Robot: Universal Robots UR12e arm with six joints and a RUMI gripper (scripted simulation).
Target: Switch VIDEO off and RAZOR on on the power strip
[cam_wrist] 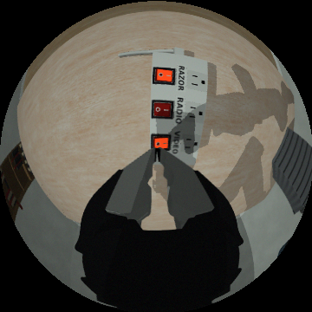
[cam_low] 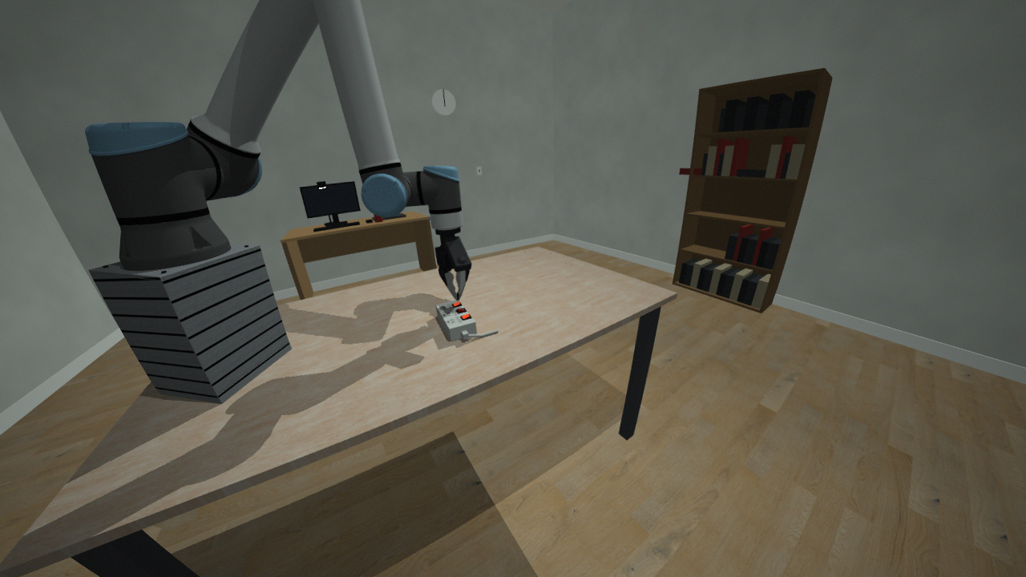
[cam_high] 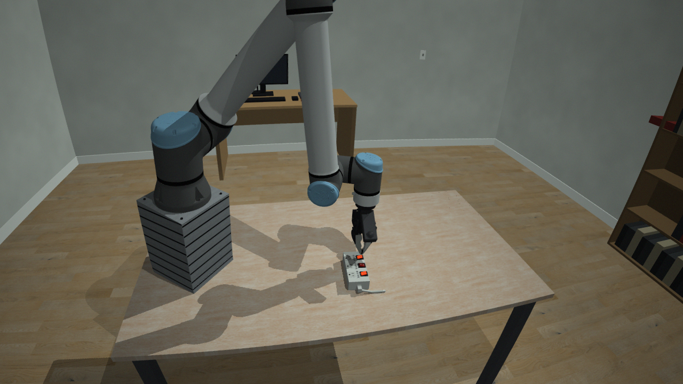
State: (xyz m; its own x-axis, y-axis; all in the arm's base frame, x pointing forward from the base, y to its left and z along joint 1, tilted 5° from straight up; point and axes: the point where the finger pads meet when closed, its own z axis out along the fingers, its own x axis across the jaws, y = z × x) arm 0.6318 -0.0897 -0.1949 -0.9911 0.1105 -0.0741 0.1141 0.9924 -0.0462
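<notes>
The power strip (cam_high: pixel 350 278) (cam_low: pixel 450 322) (cam_wrist: pixel 159 93) lies on the table (cam_high: pixel 429 248) (cam_low: pixel 545 287) (cam_wrist: pixel 78 108), its switches facing up, its pale cord (cam_high: pixel 374 291) (cam_low: pixel 484 333) (cam_wrist: pixel 139 54) leaving the end beside RAZOR. The claw (cam_high: pixel 362 253) (cam_low: pixel 458 297) (cam_wrist: pixel 156 148) is closed with nothing in its grip, its tips pointing down at the VIDEO end of the strip. In the wrist view they overlap the lower edge of the VIDEO switch (cam_high: pixel 359 256) (cam_low: pixel 457 304) (cam_wrist: pixel 160 142) — whether they touch it or sit just above it, I cannot tell.

VIDEO glows bright orange, and so does the RAZOR switch (cam_high: pixel 364 273) (cam_low: pixel 465 316) (cam_wrist: pixel 164 75); the RADIO switch (cam_high: pixel 361 265) (cam_low: pixel 461 310) (cam_wrist: pixel 163 109) between them is dark red. By their lights, VIDEO and RAZOR are on and RADIO is off. The lower part of VIDEO is hidden behind the fingertips, and its label runs close to the claw's edge. The strip's near end in the wrist view is covered too.

A shadow falls across the sockets by RADIO and VIDEO, making their slots hard to pick out. From the top and exterior views the lettering is too small to read. The arm's raised elbow is cut off by the upper border in both of those views, while the desk (cam_high: pixel 344 99) (cam_low: pixel 358 227) behind is partly blocked by the arm.
</notes>
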